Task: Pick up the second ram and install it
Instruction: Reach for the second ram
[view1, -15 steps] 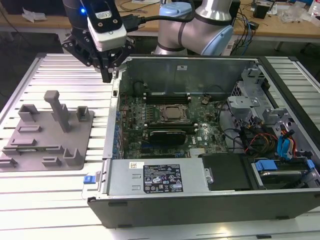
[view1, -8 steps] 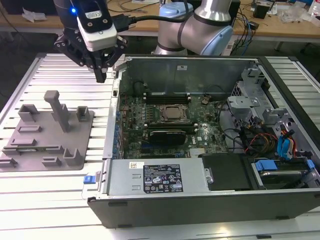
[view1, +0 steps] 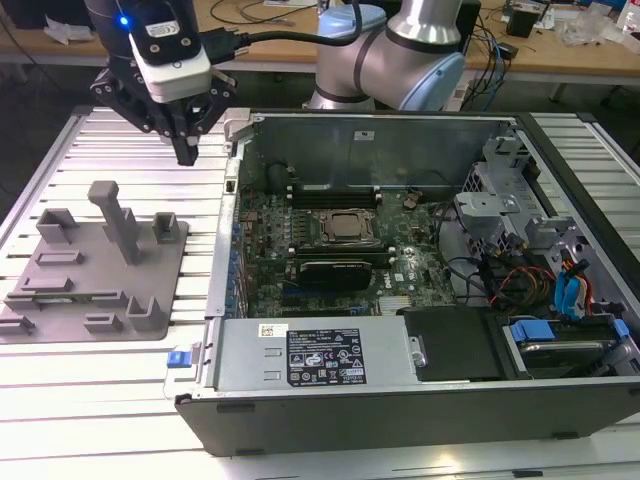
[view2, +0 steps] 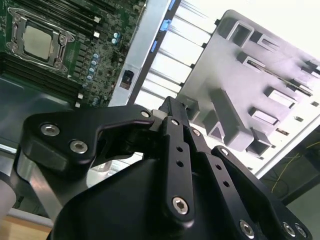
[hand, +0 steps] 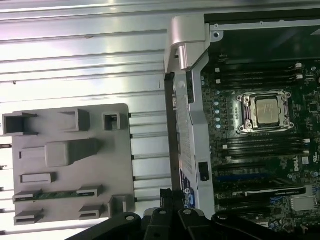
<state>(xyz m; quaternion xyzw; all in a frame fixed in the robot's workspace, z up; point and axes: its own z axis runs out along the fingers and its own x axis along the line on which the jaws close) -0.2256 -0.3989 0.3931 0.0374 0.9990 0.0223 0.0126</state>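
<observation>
An open computer case (view1: 400, 420) lies on its side at the lower middle of the exterior view. Nearest within it a grey power supply (view1: 310, 355) is seen, with loose cables (view1: 500, 275) toward the lower right. Behind these the motherboard is spread, its CPU socket (view1: 346, 228) set between long black slots (view1: 335, 195).

At the exterior view's left, beside the case but apart from it, a grey plastic tray (view1: 160, 295) is laid flat, carrying pegs and blocks. The second ram (hand: 52, 195) is made out in the first wrist view as a thin green strip resting in a slot of the tray (hand: 70, 175) — well apart from the fingers.

The gripper (view1: 188, 152) hangs at the upper left of the exterior view, over the strip of counter between tray and case. Its fingers (view1: 186, 138) are drawn together to a point and nothing is held between them.

In the second wrist view the black links of the gripper (view2: 170, 105) are seen close up, with the tray (view2: 220, 60) and the socket (view2: 37, 40) beyond. The first wrist view looks straight down on the tray and the socket (hand: 264, 111).

The counter (view1: 90, 400) is made of slatted metal — a silver arm (view1: 400, 50) rises behind the case, and a wooden desk (view1: 560, 55) stands farthest back.
</observation>
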